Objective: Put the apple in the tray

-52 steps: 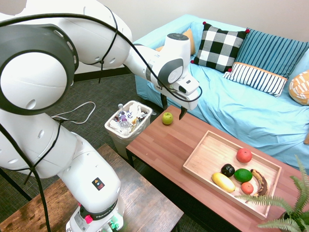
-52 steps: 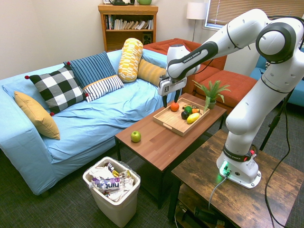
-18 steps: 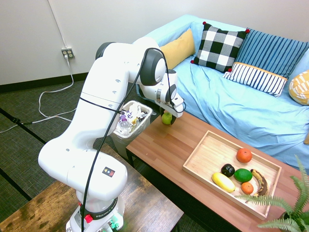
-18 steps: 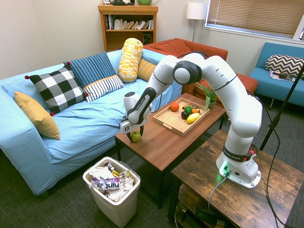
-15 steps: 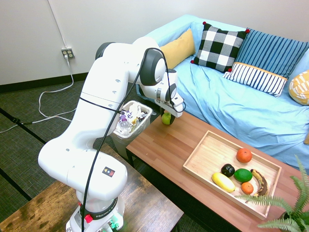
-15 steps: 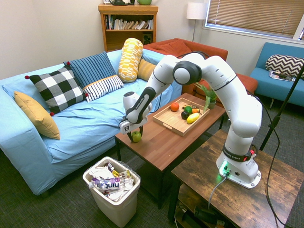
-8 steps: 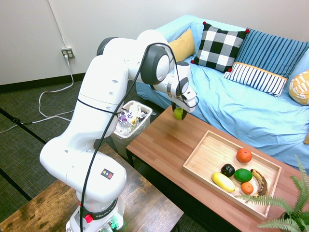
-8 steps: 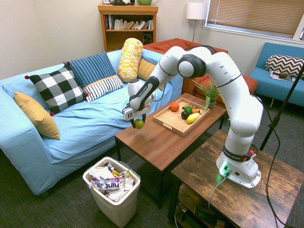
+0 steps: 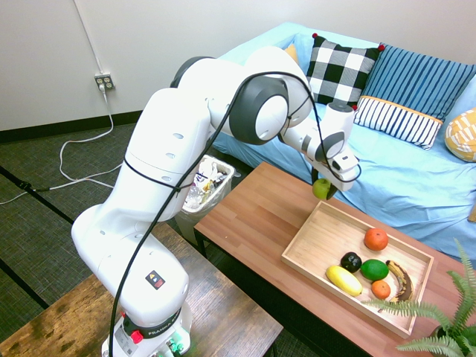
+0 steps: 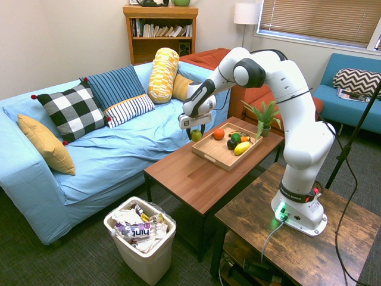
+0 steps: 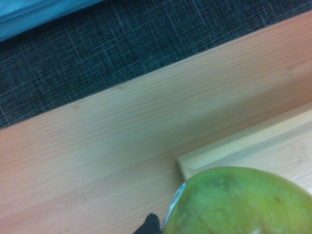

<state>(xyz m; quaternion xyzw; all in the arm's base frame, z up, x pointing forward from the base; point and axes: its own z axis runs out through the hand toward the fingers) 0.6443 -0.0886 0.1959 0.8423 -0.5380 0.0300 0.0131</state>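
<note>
Because the apple [image 9: 320, 189] looks firm and slick | gripper [image 9: 324, 191] clamped on its sides | best hold: widest girth; likely light, bruisable

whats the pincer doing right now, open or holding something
Pincer: closed on the green apple, holding it above the coffee table, near a corner of the wooden tray.

Wrist view: apple [image 11: 239, 204] cut off by bottom edge; tray [image 11: 253, 141] runs out of frame, only one corner in. First exterior view: fern [image 9: 454, 320] cropped at right. Second exterior view: book titles on bookshelf [image 10: 161, 46] too small to read.
</note>
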